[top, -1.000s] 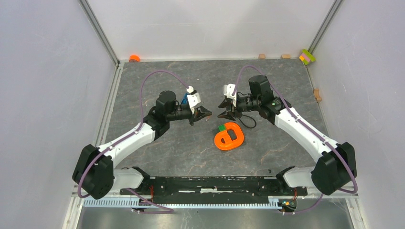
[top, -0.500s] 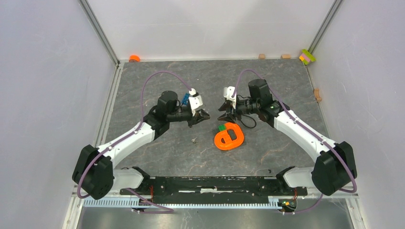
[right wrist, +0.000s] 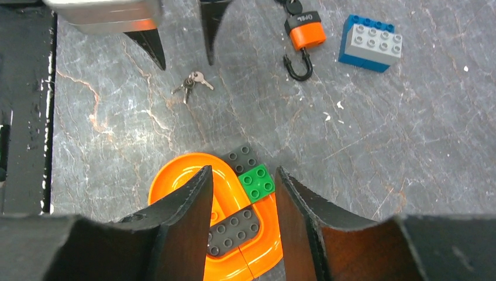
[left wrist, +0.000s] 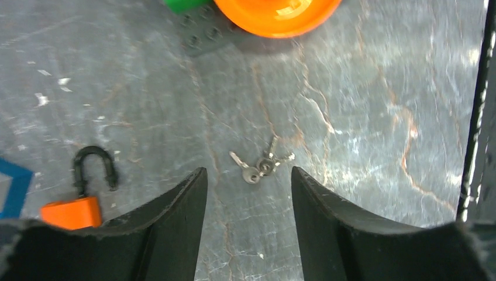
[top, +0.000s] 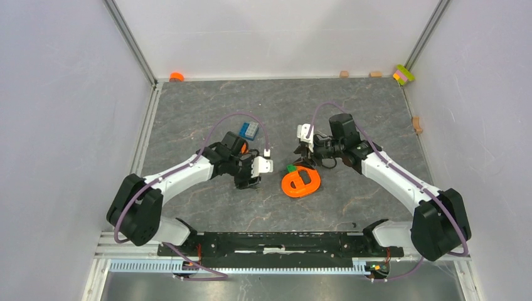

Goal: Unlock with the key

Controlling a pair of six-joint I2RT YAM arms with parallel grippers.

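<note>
Left claw point(left wrist: 248, 171) and right claw point(right wrist: 243, 171) spread above the counter point(left wrist: 362, 117).
Keys point(left wrist: 261, 165) lie under the left, near an orange padlock point(left wrist: 67, 212).

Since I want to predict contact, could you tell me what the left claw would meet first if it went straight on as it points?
The left claw, open and aimed down, would probably first meet the bunch of small keys on the table just ahead; the gap is unclear.
</note>
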